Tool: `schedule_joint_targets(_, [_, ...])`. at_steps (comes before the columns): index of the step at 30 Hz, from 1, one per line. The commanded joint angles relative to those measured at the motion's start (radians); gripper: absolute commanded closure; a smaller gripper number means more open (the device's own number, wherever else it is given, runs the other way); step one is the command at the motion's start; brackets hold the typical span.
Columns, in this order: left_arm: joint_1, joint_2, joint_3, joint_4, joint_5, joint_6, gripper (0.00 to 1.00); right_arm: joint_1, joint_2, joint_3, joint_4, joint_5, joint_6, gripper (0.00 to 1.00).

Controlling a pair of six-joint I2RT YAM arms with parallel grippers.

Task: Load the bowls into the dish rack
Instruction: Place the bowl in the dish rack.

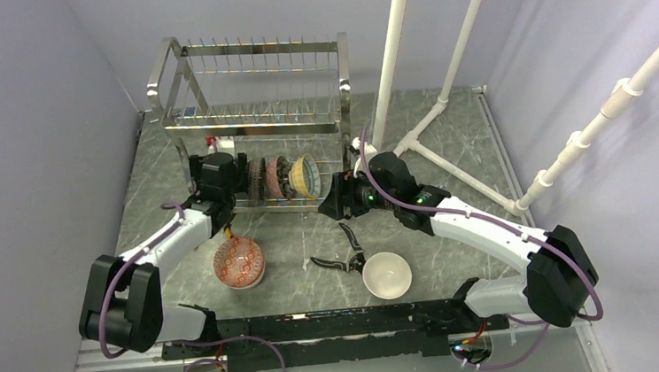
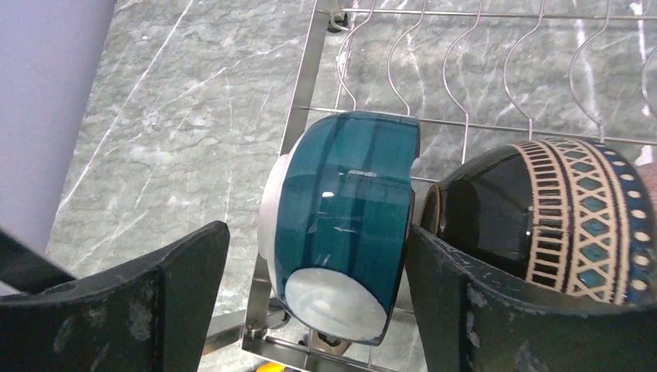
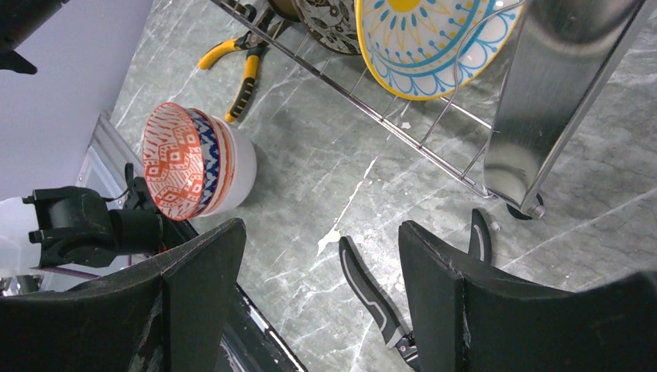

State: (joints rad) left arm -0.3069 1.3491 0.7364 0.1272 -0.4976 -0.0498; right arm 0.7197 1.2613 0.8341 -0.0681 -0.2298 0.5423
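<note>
The steel dish rack (image 1: 169, 83) stands at the back centre. Several bowls stand on edge in its lower tier (image 1: 285, 176). My left gripper (image 1: 238, 177) is open around a teal bowl (image 2: 341, 209) on the prongs. Its left finger (image 2: 186, 287) is apart from the bowl and its right finger (image 2: 457, 294) is at the rim. A black patterned bowl (image 2: 558, 217) stands beside it. My right gripper (image 1: 332, 202) is open and empty by the rack's right front leg (image 3: 542, 93). A red-patterned bowl (image 1: 239, 261) tops a small stack on the table, also in the right wrist view (image 3: 186, 159). A white bowl (image 1: 386, 275) sits at the front.
Black-handled pliers (image 1: 344, 251) lie between the two loose bowls, under my right gripper (image 3: 319, 229). Yellow-handled pliers (image 3: 240, 62) lie under the rack's front. A yellow-centred bowl (image 3: 434, 39) stands at the rack's right end. White pipes (image 1: 443, 97) rise at the back right.
</note>
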Motion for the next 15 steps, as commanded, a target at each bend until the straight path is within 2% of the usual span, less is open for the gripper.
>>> schedule_joint_targets(1, [0.009,-0.072,0.048,-0.042,-0.028,-0.038,0.10,-0.005,-0.009,0.006,0.027,-0.015,-0.008,0.24])
schedule_joint_targets(8, [0.008,-0.124,0.081,-0.125,-0.061,-0.079,0.09,-0.005,-0.009,0.007,0.029,-0.020,-0.007,0.24])
schedule_joint_targets(15, [0.008,-0.199,0.101,-0.217,0.045,-0.165,0.10,-0.005,-0.010,0.008,0.031,-0.026,-0.010,0.24])
